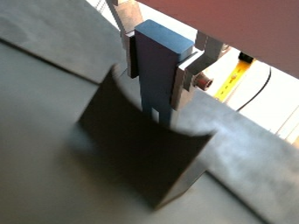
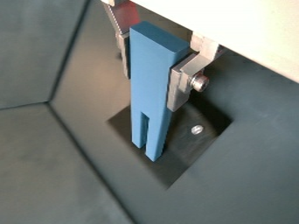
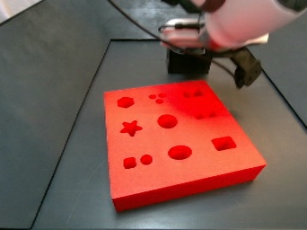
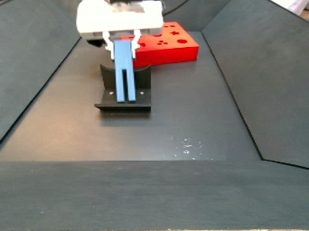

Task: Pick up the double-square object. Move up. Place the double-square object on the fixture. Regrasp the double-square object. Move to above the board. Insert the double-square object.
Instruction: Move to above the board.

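My gripper (image 2: pixel 152 66) is shut on the double-square object (image 2: pixel 152 87), a long blue-grey bar held upright by its upper part between the silver fingers (image 2: pixel 183 80). Its slotted lower end hangs down at the fixture (image 2: pixel 193 149), a dark block on a base plate; whether they touch I cannot tell. In a side view the gripper (image 4: pixel 126 43) holds the bar (image 4: pixel 126 77) straight over the fixture (image 4: pixel 107 97). The bar (image 1: pixel 158 66) and fixture (image 1: pixel 146 153) also show in the other wrist view. The red board (image 3: pixel 180 144) lies in front of the fixture (image 3: pixel 182 63).
The dark floor is bounded by sloping dark walls (image 4: pixel 36 81) on both sides. The board (image 4: pixel 169 45) stands just behind the fixture. A yellow tape measure (image 1: pixel 242 72) runs beyond the floor's edge.
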